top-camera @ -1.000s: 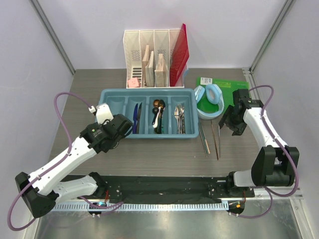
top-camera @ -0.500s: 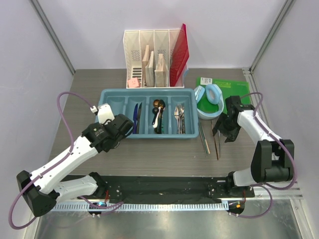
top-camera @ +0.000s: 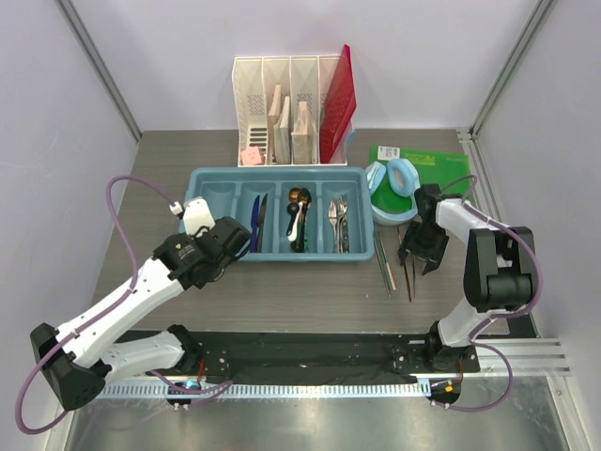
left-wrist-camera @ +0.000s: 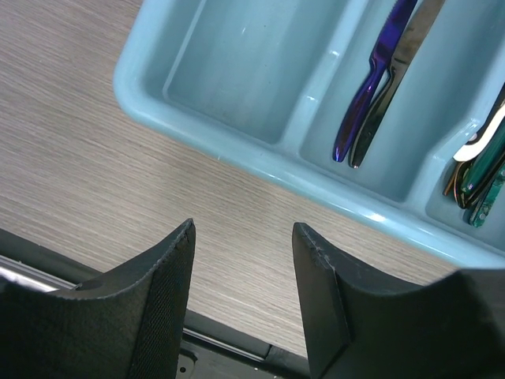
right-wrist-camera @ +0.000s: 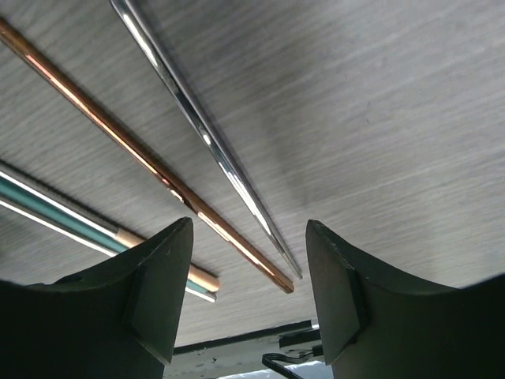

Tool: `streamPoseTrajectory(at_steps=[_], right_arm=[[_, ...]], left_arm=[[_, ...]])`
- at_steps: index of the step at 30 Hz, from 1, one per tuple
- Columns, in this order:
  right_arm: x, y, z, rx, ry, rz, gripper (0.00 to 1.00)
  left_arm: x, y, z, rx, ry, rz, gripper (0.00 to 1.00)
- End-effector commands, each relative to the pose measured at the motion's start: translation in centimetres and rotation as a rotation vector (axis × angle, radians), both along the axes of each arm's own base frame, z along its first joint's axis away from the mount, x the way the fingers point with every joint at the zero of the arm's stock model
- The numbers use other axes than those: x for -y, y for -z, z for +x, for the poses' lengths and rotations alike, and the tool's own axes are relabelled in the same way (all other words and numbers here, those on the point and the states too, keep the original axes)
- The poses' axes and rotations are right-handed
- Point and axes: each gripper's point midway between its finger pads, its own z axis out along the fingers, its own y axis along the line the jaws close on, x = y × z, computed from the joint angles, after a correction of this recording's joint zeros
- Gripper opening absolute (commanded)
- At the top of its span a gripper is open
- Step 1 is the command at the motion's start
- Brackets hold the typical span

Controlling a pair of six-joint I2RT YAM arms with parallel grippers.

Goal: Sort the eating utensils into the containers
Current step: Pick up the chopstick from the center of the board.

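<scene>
The light blue tray [top-camera: 278, 175] has four long containers: the leftmost empty, then blue and dark knives [top-camera: 257, 222], spoons [top-camera: 298, 218] and silver forks [top-camera: 339, 224]. Several chopsticks lie on the table right of the tray: a teal-and-silver pair [top-camera: 384, 260] and a thin copper-and-silver pair [top-camera: 407, 266]. My right gripper [top-camera: 419, 256] hangs open low over the copper-and-silver pair; its wrist view shows a copper chopstick [right-wrist-camera: 142, 154] and a silver one [right-wrist-camera: 197, 118] ending between the jaws [right-wrist-camera: 248, 237]. My left gripper [top-camera: 233, 242] is open and empty [left-wrist-camera: 243, 237] over the table beside the tray's near left corner [left-wrist-camera: 260, 162].
A white slotted file organizer [top-camera: 291, 113] with a red folder [top-camera: 336, 103] stands behind the tray. Light blue headphones [top-camera: 394, 188] and a green pad [top-camera: 427, 164] lie at the back right. A black rail [top-camera: 300, 352] runs along the near edge.
My right gripper has swung left and nearer, from beside the headphones down over the copper and silver chopsticks. The left arm has barely moved.
</scene>
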Motion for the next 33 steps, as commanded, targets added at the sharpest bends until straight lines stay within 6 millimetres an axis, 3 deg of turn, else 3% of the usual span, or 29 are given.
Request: streamPoseTrajectory(at_steps=[1, 6, 11, 14, 15, 17, 21, 27, 33], right_arm=[[0.3, -0.3, 2.3, 0.047, -0.020, -0.021, 0.62], [0.2, 0.2, 2.4, 0.030, -0.032, -0.029, 0.61], [0.0, 2.4, 0.9, -0.068, -0.026, -0.020, 0.56], [-0.5, 3.0, 0.2, -0.090, -0.022, 0.005, 0.46], [-0.6, 3.1, 0.1, -0.092, -0.019, 0.015, 0.33], [-0.8, 3.2, -0.3, -0.098, -0.013, 0.025, 0.27], [-1.0, 3.2, -0.5, -0.093, -0.007, 0.033, 0.01], [-1.1, 3.5, -2.5, -0.124, -0.005, 0.041, 0.01], [-1.2, -0.4, -3.1, -0.046, -0.006, 0.035, 0.01]], left_arm=[[-0.3, -0.1, 0.0, 0.026, -0.022, -0.023, 0.53], [-0.3, 0.0, 0.0, 0.020, -0.024, -0.019, 0.52], [-0.3, 0.2, -0.2, 0.015, -0.022, -0.014, 0.52], [-0.5, 0.1, -0.2, 0.020, -0.024, -0.008, 0.52], [-0.6, -0.1, -0.2, 0.023, -0.025, -0.011, 0.52], [-0.4, -0.2, 0.0, 0.030, -0.014, -0.011, 0.52], [-0.3, -1.0, 0.3, 0.061, -0.003, -0.021, 0.53], [-0.2, -1.1, 0.6, 0.072, 0.001, -0.019, 0.53], [0.2, -1.4, 1.2, 0.071, 0.014, -0.003, 0.54]])
